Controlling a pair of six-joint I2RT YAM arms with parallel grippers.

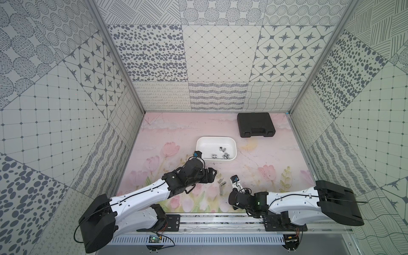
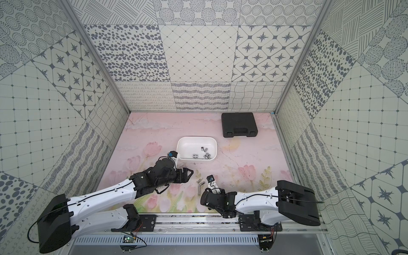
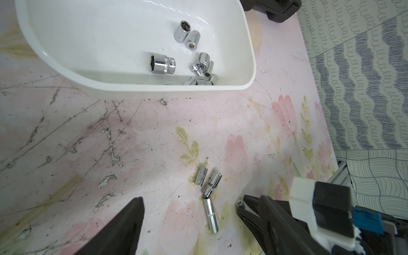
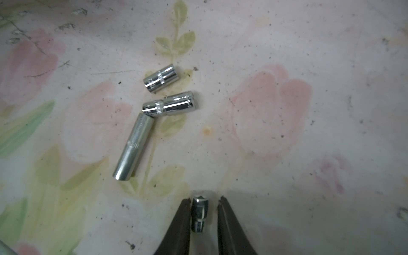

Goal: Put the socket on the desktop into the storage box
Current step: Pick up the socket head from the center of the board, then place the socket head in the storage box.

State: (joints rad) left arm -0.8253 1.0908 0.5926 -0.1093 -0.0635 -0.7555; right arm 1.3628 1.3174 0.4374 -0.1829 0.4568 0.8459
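Now | left pincer raised, half-open, empty | right pincer low, narrowly straddling small socket, unclamped

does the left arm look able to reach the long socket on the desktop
Probably yes: the long socket lies uncovered on the desktop ahead of the open left gripper. The right gripper sits close beside it, around a small socket, so they may crowd.

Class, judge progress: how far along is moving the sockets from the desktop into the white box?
Done: several sockets lie in the storage box. In hand: the right gripper brackets a small socket on the desktop, a gap beside one jaw, not yet lifted. Left: that one, plus a short socket, a stepped socket and a long socket nearby.
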